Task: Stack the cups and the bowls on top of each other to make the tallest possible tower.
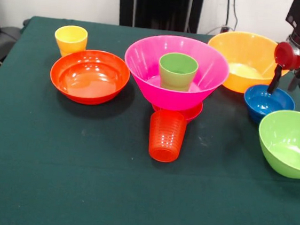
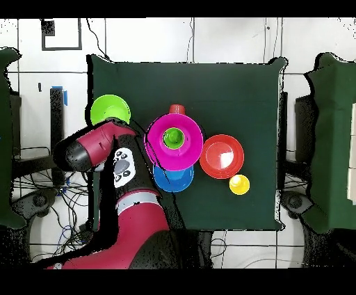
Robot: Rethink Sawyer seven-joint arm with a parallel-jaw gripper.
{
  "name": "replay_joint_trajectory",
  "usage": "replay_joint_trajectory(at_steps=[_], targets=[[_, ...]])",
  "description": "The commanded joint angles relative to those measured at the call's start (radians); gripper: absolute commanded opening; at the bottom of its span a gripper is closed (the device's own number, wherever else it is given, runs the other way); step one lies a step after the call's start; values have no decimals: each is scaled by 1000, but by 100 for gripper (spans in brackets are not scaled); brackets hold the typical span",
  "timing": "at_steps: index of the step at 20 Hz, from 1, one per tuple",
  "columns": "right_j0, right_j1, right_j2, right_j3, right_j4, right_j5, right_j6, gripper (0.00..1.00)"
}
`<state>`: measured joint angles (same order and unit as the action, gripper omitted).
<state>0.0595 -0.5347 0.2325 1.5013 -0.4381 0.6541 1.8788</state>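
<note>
Front view: my gripper (image 1: 283, 83) has one finger dipped inside the small dark blue bowl (image 1: 268, 102), just right of the pink bowl (image 1: 176, 71); I judge it open astride the rim. Close squarely, then lift straight. Overhead view: the arm (image 2: 104, 149) hides that bowl.

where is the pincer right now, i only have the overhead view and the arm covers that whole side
Observer: The front view shows the pincer down at the rim of the small dark blue bowl.
Operator: anything else hidden under the arm
Observer: Yes, the large yellow-orange bowl stands upright just behind that blue one.
Operator: is the pink bowl flat on the table
Observer: No, the pink bowl rests on a smaller magenta piece whose edge shows beneath it.
</note>
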Motion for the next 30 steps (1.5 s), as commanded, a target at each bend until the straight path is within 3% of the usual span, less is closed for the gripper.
replay_joint_trajectory(at_steps=[1, 30], targets=[[-10, 31, 12, -18, -14, -85, 73, 100], [-22, 72, 7, -33, -23, -137, 59, 100]])
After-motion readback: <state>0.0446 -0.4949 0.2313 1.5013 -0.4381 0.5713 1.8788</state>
